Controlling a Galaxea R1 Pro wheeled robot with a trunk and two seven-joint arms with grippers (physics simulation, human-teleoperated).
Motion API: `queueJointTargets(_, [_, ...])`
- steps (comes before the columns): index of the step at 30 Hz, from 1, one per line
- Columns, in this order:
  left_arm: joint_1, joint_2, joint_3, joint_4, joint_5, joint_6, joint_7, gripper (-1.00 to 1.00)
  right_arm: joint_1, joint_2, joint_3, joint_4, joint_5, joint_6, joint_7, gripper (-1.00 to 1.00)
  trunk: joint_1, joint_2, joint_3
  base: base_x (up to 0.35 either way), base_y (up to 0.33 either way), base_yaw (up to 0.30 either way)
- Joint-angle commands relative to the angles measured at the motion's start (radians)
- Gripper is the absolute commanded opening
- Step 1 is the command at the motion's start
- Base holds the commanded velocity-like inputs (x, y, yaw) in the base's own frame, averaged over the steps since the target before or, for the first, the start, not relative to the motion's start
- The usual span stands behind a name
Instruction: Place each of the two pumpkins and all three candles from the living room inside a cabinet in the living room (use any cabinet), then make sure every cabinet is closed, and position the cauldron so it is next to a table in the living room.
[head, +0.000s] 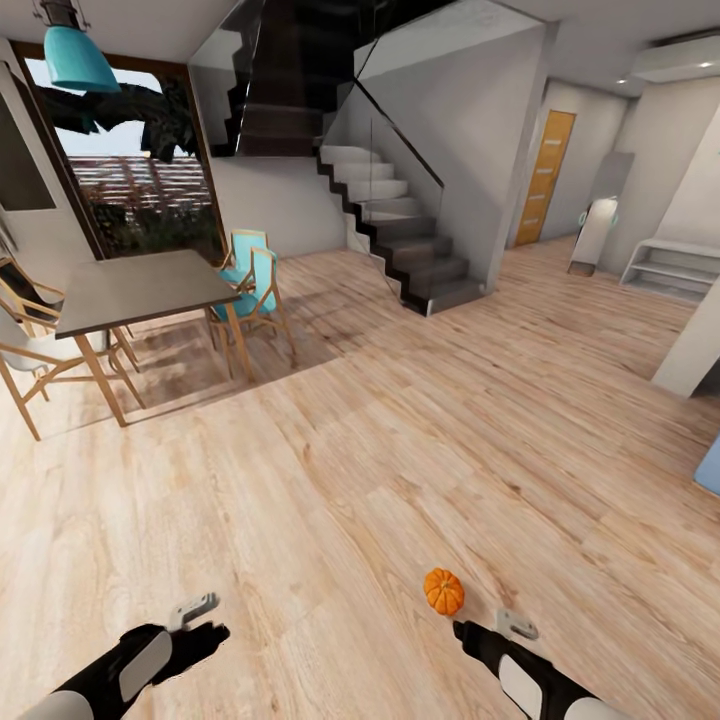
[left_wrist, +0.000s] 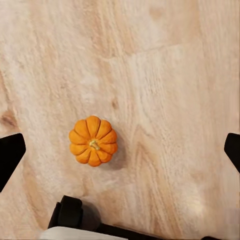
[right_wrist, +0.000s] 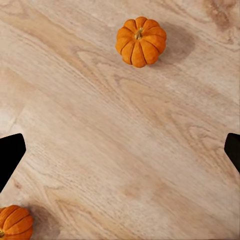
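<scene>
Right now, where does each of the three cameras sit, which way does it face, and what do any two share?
Head view: on the head, looking forward and down across the wood floor to table and stairs; both arms show.
Left wrist view: on the left arm, looking down at a pumpkin; dark jaws at the edges.
Right wrist view: on the right arm, looking down at two pumpkins.
Shared: pumpkins on the floor.

Floor (head: 400, 450): light wood planks, visible grain, slight sheen. Pumpkin (left_wrist: 93, 140): matt orange, ribbed skin.

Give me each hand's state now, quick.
Left hand: open, empty, above a pumpkin on the floor.
Right hand: open, holding nothing.
</scene>
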Motion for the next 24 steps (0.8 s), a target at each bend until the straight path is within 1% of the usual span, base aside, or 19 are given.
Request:
queueJointTargets(1, [0.0, 0.021, -0.008, -0.002, 0.031, 0.002, -0.043, 1.0, 0.0, -0.001, 0.03, -0.007, -0.01, 0.004, 0.006, 1.0, 0.004, -0.008, -0.004, 0.0, 0.0, 0.0])
queueJointTargets(2, [0.0, 0.039, -0.008, 0.003, 0.044, 0.002, -0.088, 1.0, 0.0, -0.001, 0.06, -0.018, -0.01, 0.008, 0.009, 1.0, 0.008, -0.015, -0.007, 0.0, 0.0, 0.0])
queueJointTargets(3, [0.0, 0.047, -0.008, 0.008, 0.049, 0.003, -0.11, 1.0, 0.0, -0.001, 0.076, -0.024, -0.01, 0.01, 0.008, 1.0, 0.012, -0.022, -0.01, 0.0, 0.0, 0.0])
queueJointTargets(5, [0.0, 0.067, -0.008, 0.038, 0.059, 0.003, -0.184, 1.0, 0.0, 0.0, 0.143, -0.05, -0.012, 0.033, 0.005, 1.0, 0.019, -0.036, -0.017, 0.0, 0.0, 0.0])
queueJointTargets(6, [0.0, 0.072, -0.008, 0.054, 0.061, 0.003, -0.212, 1.0, 0.0, 0.003, 0.17, -0.067, -0.012, 0.059, 0.003, 1.0, 0.023, -0.043, -0.02, 0.0, 0.0, 0.0])
queueJointTargets(8, [0.0, 0.078, -0.007, 0.073, 0.063, 0.003, -0.246, 1.0, -0.001, 0.017, 0.199, -0.128, -0.014, 0.136, 0.0, 1.0, 0.031, -0.057, -0.026, 0.0, 0.0, 0.0])
queueJointTargets(9, [0.0, 0.079, -0.007, 0.078, 0.063, 0.003, -0.254, 1.0, -0.002, 0.026, 0.205, -0.174, -0.015, 0.179, -0.001, 1.0, 0.035, -0.064, -0.029, 0.0, 0.0, 0.0])
queueJointTargets(11, [0.0, 0.081, -0.007, 0.083, 0.064, 0.003, -0.264, 1.0, -0.002, 0.036, 0.21, -0.277, -0.019, 0.259, -0.009, 1.0, 0.042, -0.078, -0.035, 0.0, 0.0, 0.0])
queueJointTargets(12, [0.0, 0.081, -0.007, 0.084, 0.064, 0.003, -0.267, 1.0, -0.003, 0.04, 0.21, -0.346, -0.023, 0.307, -0.027, 1.0, 0.046, -0.085, -0.039, 0.0, 0.0, 0.0])
queueJointTargets(13, [0.0, 0.081, -0.007, 0.085, 0.064, 0.003, -0.268, 1.0, -0.004, 0.041, 0.21, -0.365, -0.024, 0.318, -0.035, 1.0, 0.05, -0.092, -0.042, 0.0, 0.0, 0.0])
queueJointTargets(15, [0.0, 0.079, -0.007, 0.085, 0.063, 0.005, -0.27, 1.0, -0.005, 0.044, 0.21, -0.436, -0.027, 0.348, -0.068, 1.0, 0.058, -0.106, -0.048, 0.0, 0.0, 0.0])
queueJointTargets(18, [0.0, 0.076, -0.006, 0.086, 0.063, 0.008, -0.271, 1.0, -0.008, 0.045, 0.209, -0.481, -0.037, 0.375, -0.082, 1.0, 0.069, -0.127, -0.057, 0.0, 0.0, 0.0])
queueJointTargets(24, [0.0, 0.077, -0.007, 0.086, 0.063, 0.011, -0.272, 1.0, -0.01, 0.044, 0.209, -0.553, -0.077, 0.445, -0.087, 1.0, 0.092, -0.169, -0.076, 0.0, 0.0, 0.0])
